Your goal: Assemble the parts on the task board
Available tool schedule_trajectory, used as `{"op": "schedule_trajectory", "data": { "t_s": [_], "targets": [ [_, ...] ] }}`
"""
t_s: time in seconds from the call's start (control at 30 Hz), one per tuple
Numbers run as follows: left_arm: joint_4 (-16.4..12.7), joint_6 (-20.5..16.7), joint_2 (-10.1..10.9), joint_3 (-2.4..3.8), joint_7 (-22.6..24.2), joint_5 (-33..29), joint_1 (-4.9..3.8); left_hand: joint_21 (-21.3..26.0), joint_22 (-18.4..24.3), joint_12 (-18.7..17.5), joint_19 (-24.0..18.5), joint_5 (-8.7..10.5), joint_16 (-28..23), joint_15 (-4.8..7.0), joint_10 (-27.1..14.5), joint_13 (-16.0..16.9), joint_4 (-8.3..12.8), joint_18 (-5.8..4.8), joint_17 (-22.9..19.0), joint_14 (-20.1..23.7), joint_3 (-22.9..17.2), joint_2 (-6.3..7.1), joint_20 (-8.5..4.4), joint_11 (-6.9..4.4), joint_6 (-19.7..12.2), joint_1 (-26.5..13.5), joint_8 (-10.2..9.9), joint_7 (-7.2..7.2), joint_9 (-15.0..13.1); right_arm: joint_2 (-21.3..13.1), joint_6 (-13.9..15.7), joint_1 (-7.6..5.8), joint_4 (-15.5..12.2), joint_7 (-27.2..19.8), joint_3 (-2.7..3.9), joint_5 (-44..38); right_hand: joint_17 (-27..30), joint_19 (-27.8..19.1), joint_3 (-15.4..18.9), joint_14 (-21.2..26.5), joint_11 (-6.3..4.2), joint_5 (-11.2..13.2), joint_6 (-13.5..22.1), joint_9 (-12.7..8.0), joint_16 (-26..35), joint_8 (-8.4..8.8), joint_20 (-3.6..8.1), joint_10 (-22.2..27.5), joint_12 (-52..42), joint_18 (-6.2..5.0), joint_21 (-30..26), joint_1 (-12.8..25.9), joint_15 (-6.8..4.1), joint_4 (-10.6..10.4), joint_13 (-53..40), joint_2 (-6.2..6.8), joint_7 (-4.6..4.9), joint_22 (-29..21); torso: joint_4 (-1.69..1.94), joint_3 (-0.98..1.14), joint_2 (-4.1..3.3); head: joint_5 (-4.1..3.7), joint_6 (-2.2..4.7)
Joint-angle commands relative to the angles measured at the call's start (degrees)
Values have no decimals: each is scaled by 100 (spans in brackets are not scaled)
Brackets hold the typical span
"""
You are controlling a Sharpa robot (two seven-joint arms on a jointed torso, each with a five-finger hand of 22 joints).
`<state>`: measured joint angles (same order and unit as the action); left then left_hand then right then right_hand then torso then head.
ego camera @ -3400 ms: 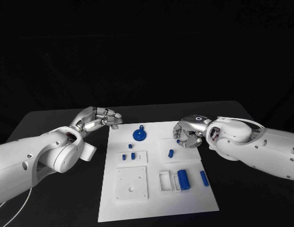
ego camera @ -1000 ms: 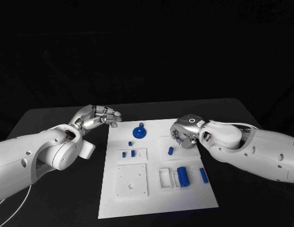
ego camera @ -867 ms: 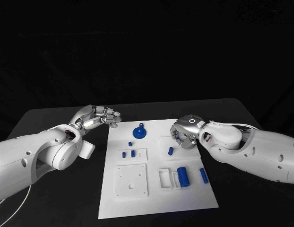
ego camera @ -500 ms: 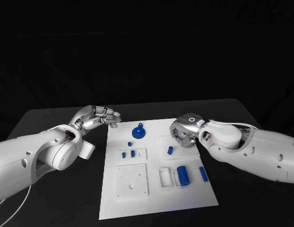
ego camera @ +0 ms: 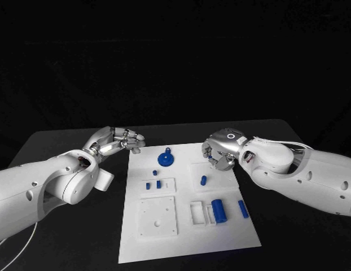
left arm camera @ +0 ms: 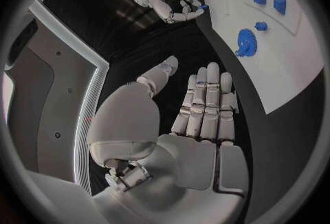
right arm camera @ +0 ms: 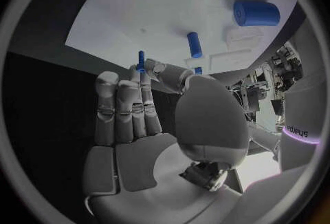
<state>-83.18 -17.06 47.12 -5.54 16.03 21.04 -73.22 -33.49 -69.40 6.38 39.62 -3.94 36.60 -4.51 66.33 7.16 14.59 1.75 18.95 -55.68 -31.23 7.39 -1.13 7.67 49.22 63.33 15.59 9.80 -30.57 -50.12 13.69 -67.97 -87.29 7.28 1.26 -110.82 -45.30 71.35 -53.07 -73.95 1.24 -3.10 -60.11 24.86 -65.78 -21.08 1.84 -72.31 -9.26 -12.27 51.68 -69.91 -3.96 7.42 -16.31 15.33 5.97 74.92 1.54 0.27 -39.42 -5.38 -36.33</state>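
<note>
The white task board (ego camera: 188,226) lies in the middle of the black table. On it sit a blue gear (ego camera: 166,158), a short blue peg (ego camera: 203,180), a thick blue cylinder (ego camera: 218,210) and a blue bar (ego camera: 243,208). My right hand (ego camera: 222,151) hovers over the board's far right corner and pinches a thin blue pin (right arm camera: 141,61) between thumb and fingertip. The peg (right arm camera: 194,44) and cylinder (right arm camera: 256,13) lie on the near side of that hand. My left hand (ego camera: 118,140) hangs off the board's far left corner, fingers straight, holding nothing (left arm camera: 206,108).
Small blue pieces (ego camera: 153,184) stand in a raised square block on the board's left side, above a larger plain square plate (ego camera: 157,217). A white slotted holder (ego camera: 197,214) sits beside the cylinder. Bare black table lies on both sides of the board.
My right hand has lifted a little and moved toward the board's far edge, still pinching the pin. The left hand and the parts on the board stay put.
</note>
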Motion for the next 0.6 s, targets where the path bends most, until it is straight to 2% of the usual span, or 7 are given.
{"op": "schedule_trajectory", "data": {
  "t_s": [0.03,0.13,0.27,0.4,0.53,0.57,0.6],
  "targets": [
    [-18,45,-5,5,35,-37,-4,28,-9,-34,-23,-30,-27,-32,-40,-8,-44,13,10,13,-3,-33,22,8,-59,7,30,0,8,-32,59,-5,-100,15,11,160,7,-6,-25,10,76,21,-34,7,-20,-35,47,-336,-13,-273,-19,-52,-44,-19,10,16,-4,81,0,7,-2,7,8],
    [-18,23,-3,5,46,-37,-4,29,-10,-35,-23,-31,-30,-33,-40,-8,-44,14,13,13,-2,-32,23,8,-60,8,30,0,8,-43,310,-5,-214,-98,14,506,9,-5,-28,9,75,20,-34,8,-19,-35,47,-337,-12,-273,-20,-52,-44,-26,9,18,-4,81,-4,9,-4,29,15],
    [-18,-6,-7,5,66,-37,-4,29,-11,-36,-22,-32,-32,-33,-40,-8,-44,14,18,13,-3,-33,22,8,-61,10,31,0,9,-7,552,-4,-415,-238,14,751,11,-4,-34,9,75,19,-31,8,-17,-34,49,-336,-9,-273,-22,-55,-45,-36,8,18,-4,79,-11,11,-1,98,32],
    [-22,-29,-6,5,71,-37,-4,30,-12,-37,-21,-34,-35,-32,-39,-8,-43,15,23,12,-4,-34,22,8,-62,12,32,0,9,49,773,1,-597,-365,14,994,14,-2,-38,9,76,17,-27,8,-13,-31,50,-334,-4,-273,-24,-59,-45,-45,8,16,-2,78,-5,17,-4,194,35],
    [-22,-39,-24,5,78,-37,-4,31,-14,-37,-21,-35,-37,-32,-39,-8,-43,15,26,11,-4,-35,22,8,-62,13,33,1,9,121,975,53,-789,-543,13,1296,18,1,-40,7,77,14,-24,8,-9,-29,52,-331,1,-273,-26,-62,-44,-54,7,10,-1,76,-7,8,-3,293,24],
    [-22,-45,-29,5,79,-37,-4,31,-14,-37,-20,-36,-38,-32,-39,-8,-43,15,27,11,-4,-35,22,8,-62,13,33,1,9,141,1002,71,-835,-572,13,1354,18,1,-40,7,77,14,-23,8,-9,-29,52,-330,2,-273,-26,-62,-44,-54,7,9,0,76,-7,8,-3,293,24],
    [-20,-55,-35,5,79,-37,-4,31,-14,-37,-20,-36,-38,-32,-39,-8,-44,15,27,11,-4,-35,22,8,-62,13,33,1,9,162,1011,86,-878,-592,13,1374,19,2,-40,7,77,14,-22,8,-8,-28,52,-330,3,-273,-26,-62,-44,-55,7,8,0,75,-6,5,-2,353,18]
  ]
}}
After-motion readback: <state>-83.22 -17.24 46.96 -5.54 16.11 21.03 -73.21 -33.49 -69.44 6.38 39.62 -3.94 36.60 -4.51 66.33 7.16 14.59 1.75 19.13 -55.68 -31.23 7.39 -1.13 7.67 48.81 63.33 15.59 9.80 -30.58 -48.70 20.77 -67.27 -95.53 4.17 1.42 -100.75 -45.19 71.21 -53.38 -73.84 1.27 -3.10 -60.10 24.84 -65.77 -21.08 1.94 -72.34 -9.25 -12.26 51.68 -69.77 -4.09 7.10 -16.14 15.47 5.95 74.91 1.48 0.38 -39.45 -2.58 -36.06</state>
